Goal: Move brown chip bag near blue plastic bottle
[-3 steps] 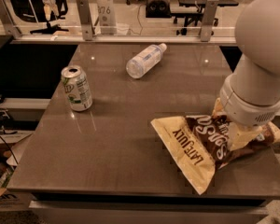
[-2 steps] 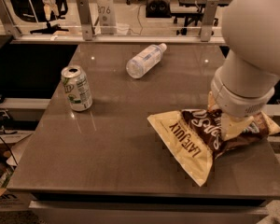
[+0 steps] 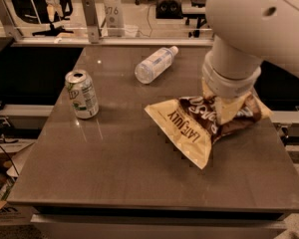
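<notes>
The brown chip bag is on the right side of the table, its "LATE JULY" edge pointing to the front left and its middle bunched up. My gripper comes down from the big white arm and is shut on the bag's crumpled right half; the wrist hides most of it. The blue plastic bottle lies on its side at the back centre of the table, cap to the right, a short way behind and left of the bag.
A green-and-white soda can stands upright at the left of the brown table. A metal rail with posts runs behind the table's back edge. The table's right edge is close to the bag.
The arm has moved left and toward the back, and the chip bag has moved with it, closer to the bottle. The bottle and the can have not moved.
</notes>
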Available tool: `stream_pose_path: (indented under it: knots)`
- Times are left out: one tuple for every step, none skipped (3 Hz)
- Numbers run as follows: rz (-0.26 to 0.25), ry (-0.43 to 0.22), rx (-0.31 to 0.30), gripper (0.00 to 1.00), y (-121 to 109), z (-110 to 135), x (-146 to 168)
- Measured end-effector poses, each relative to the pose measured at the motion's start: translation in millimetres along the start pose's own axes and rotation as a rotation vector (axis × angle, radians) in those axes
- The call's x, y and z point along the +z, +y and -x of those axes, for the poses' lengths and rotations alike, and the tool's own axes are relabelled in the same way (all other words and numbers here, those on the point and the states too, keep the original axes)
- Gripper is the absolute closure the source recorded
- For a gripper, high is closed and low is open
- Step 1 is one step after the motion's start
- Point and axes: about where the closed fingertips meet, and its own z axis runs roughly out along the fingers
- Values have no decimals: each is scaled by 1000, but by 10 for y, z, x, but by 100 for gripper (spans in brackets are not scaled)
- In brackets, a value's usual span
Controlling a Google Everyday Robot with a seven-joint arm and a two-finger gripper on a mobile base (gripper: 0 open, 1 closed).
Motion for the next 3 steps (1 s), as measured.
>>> stream_pose_path:
  knots:
    - [-40, 2, -26, 100, -371, -85, 135]
    - [-77, 8, -40, 100, -743, -207, 257]
    - [-110, 2, -59, 100, -1058, -236, 348]
